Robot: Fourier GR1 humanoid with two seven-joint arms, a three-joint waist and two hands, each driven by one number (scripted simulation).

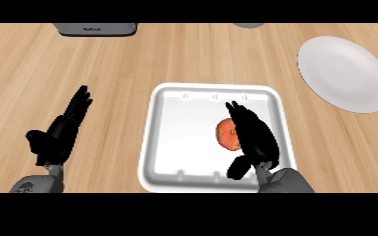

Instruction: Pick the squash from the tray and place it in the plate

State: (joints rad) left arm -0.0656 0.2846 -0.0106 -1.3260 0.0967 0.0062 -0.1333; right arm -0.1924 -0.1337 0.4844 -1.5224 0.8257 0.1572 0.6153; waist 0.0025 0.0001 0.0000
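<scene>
Near the counter's (184, 55) left edge rests the left hand (63, 130), fingers straight; on the white tray (166, 130) at its front edge, the right hand (252, 135) reaches relaxed-fingered beside the squash (226, 132); plate (339, 72) at the right edge

The tabletop (184, 55) is bare wood between the white tray (166, 130) and the plate (339, 72), so a hand can pass there. The tray's raised rim stands in the way. Two grey things (96, 28) sit far back, away from that path.
</scene>
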